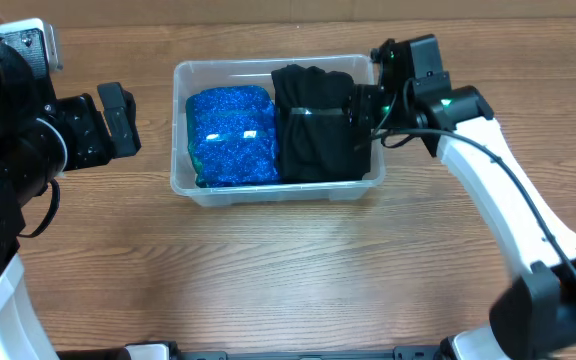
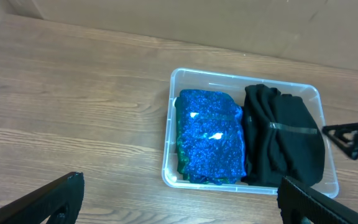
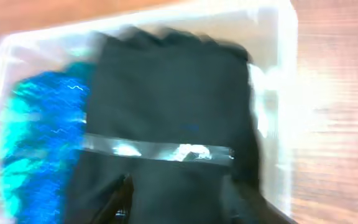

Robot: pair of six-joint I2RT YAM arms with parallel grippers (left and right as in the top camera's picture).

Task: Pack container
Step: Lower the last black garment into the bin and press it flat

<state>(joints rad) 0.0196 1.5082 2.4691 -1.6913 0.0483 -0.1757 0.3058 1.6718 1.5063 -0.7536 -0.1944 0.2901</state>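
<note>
The clear container stands at the middle back of the table. In it lie a blue glittery bundle on the left and a black folded bundle with a clear tape band on the right. My right gripper is at the container's right end, just over the black bundle. In the blurred right wrist view its fingers are spread over the black bundle, with the blue bundle beside it. My left gripper is open and empty, left of the container; in its own view it faces the container.
The wooden table extends in front of and beside the container. A cardboard wall runs along the back edge. The right arm reaches in from the lower right.
</note>
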